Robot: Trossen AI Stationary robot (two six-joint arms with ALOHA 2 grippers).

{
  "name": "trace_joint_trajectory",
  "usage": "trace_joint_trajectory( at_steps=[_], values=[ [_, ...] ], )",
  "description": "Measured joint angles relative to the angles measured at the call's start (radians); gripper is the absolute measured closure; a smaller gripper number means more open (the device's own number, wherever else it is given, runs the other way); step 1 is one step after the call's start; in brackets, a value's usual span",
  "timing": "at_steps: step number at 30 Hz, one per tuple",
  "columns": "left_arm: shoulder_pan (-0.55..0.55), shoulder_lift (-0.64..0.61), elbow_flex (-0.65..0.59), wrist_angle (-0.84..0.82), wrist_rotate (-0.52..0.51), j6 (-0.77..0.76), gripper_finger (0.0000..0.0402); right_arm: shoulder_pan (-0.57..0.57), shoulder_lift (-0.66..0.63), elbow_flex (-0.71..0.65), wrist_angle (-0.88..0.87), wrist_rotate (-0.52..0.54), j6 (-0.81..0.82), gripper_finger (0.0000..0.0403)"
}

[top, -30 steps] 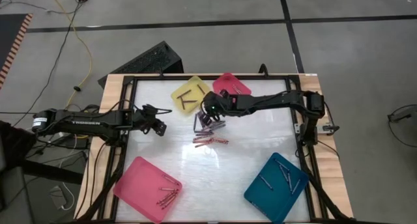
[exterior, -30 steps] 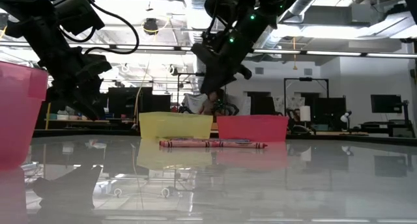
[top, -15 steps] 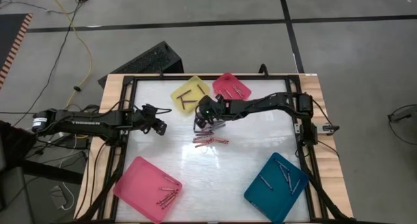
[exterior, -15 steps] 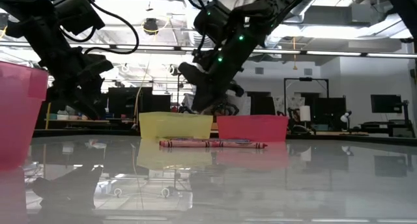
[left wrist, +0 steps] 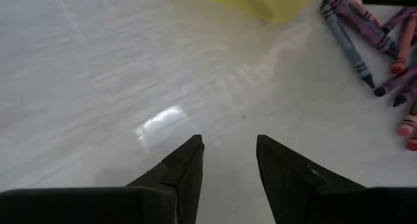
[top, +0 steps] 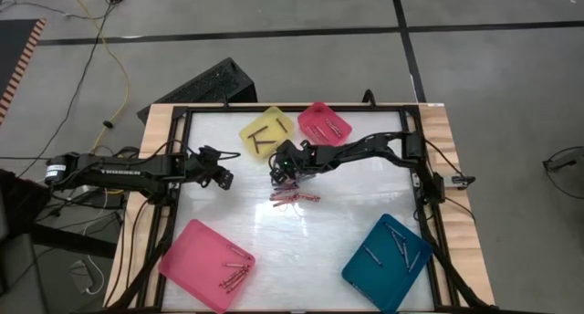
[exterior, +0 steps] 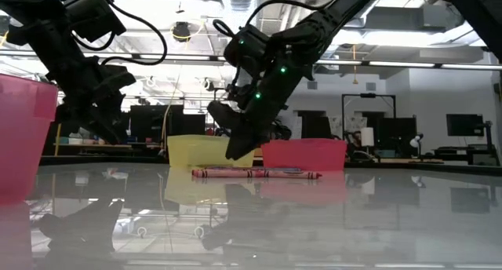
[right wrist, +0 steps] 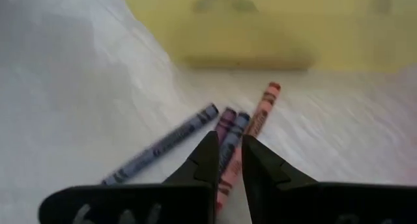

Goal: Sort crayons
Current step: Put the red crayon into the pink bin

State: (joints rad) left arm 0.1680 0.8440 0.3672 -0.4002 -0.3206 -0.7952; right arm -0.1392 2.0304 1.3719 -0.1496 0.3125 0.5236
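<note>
Several crayons (top: 294, 196), red, pink, purple and bluish, lie flat in a loose heap at the middle of the white table. My right gripper (top: 278, 174) hangs slanting down just above the heap's far left end. Its fingers stand open by a narrow gap (right wrist: 228, 139) over a purple crayon (right wrist: 225, 124) and a blue crayon (right wrist: 238, 124). In the low view my right gripper's tips (exterior: 234, 154) are clear of the table. My left gripper (top: 225, 179) waits open at the table's left, with nothing between its fingers (left wrist: 229, 146). The crayons (left wrist: 365, 35) show in the left wrist view as well.
A yellow tray (top: 267, 131) and a small pink tray (top: 324, 122) stand at the far edge, just behind the heap. A large pink tray (top: 208, 264) is near left and a teal tray (top: 387, 262) near right; each holds some crayons. Bare table lies between them.
My right gripper has come down from well above the table and gone a little toward the left edge. It now sits low over the far left end of the crayon heap, and its wrist has rolled slightly. The crayons have not moved.
</note>
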Motion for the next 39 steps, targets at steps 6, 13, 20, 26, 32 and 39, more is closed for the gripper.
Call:
trace_joint_trajectory(
  at_steps=[6,13,20,26,32,39],
  values=[
    [0.000,0.000,0.000,-0.002,0.000,0.003,0.0269,-0.001,0.004,0.001,-0.024,0.000,0.020,0.0339],
    [0.000,0.000,0.000,-0.001,-0.003,0.005,0.0269,-0.007,0.004,0.001,-0.160,-0.003,0.114,0.0339],
    [0.000,0.000,0.000,-0.001,-0.007,0.005,0.0269,0.001,0.004,0.025,-0.091,-0.046,0.079,0.0339],
    [0.000,0.000,0.000,-0.001,-0.008,0.005,0.0269,-0.008,0.003,0.050,-0.096,-0.029,0.121,0.0339],
    [0.000,0.000,0.000,-0.001,-0.006,0.005,0.0269,-0.024,0.003,0.050,-0.076,-0.056,0.116,0.0339],
    [0.000,0.000,0.000,-0.001,-0.006,0.005,0.0269,-0.004,0.003,0.050,0.025,-0.054,0.059,0.0339]
  ],
)
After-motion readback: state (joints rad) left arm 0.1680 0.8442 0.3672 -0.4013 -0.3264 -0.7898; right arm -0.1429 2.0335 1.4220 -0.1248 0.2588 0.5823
